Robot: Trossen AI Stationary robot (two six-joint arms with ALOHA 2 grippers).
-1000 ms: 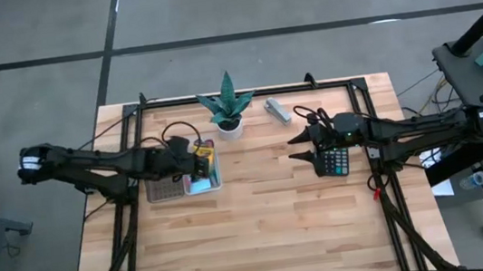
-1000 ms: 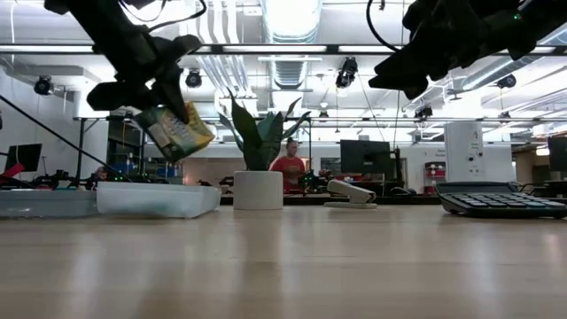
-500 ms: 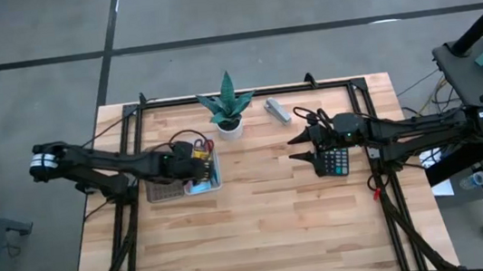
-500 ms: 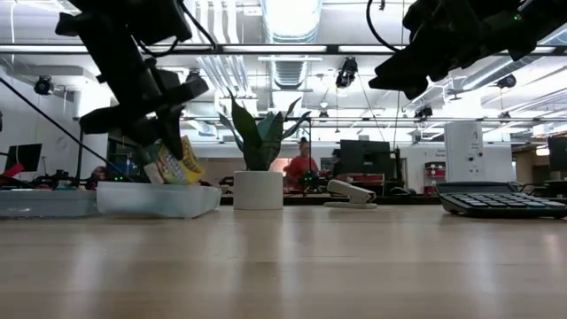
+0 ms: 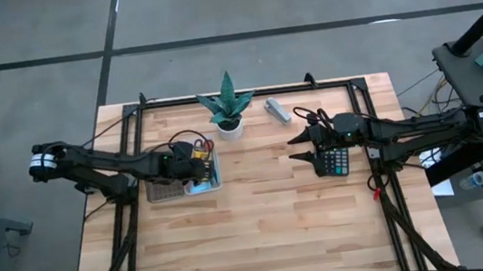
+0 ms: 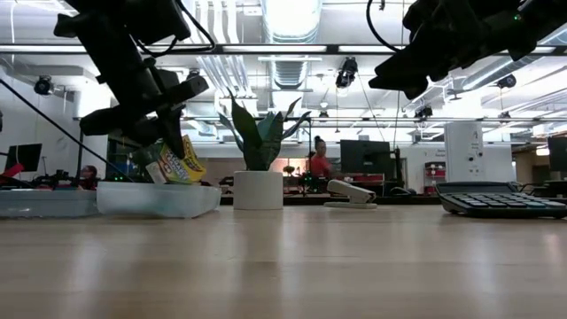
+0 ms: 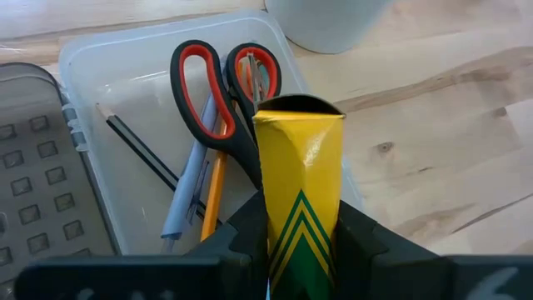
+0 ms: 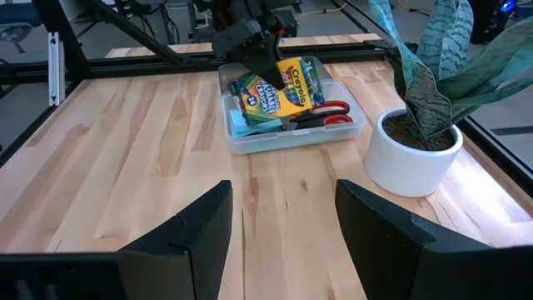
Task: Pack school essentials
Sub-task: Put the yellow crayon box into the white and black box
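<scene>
The yellow-green crayon box (image 8: 275,87) stands tilted in the clear tray (image 8: 291,137) at the table's left, with my left gripper (image 5: 191,158) shut on it. In the tray lie red-handled scissors (image 7: 225,92), a thin pencil (image 7: 137,150), pens (image 7: 208,179) and a light-blue notepad (image 8: 237,125). The low view shows the crayon box (image 6: 177,164) reaching down behind the tray (image 6: 155,197) rim. My right gripper (image 8: 283,225) hangs open above the table's right half, over a calculator (image 5: 335,159), and touches nothing. My left gripper pinches the crayon box's two broad faces (image 7: 287,237) between its two fingers (image 7: 358,233), with the narrow chevron side turned toward the wrist. The fingers slant down from the table's left. The box sits tilted, its lower end (image 8: 271,117) down in the tray on the things there.
A green plant in a white pot (image 5: 228,110) stands just behind and to the right of the tray. A grey stapler (image 5: 277,109) lies at the far side. The tray's grey lid (image 5: 164,190) lies to its left. Bare wood spans the table's near half.
My left gripper has gone down with the crayon box, from above the tray into it, and the box has tipped more upright. Over the last half second it has kept still.
</scene>
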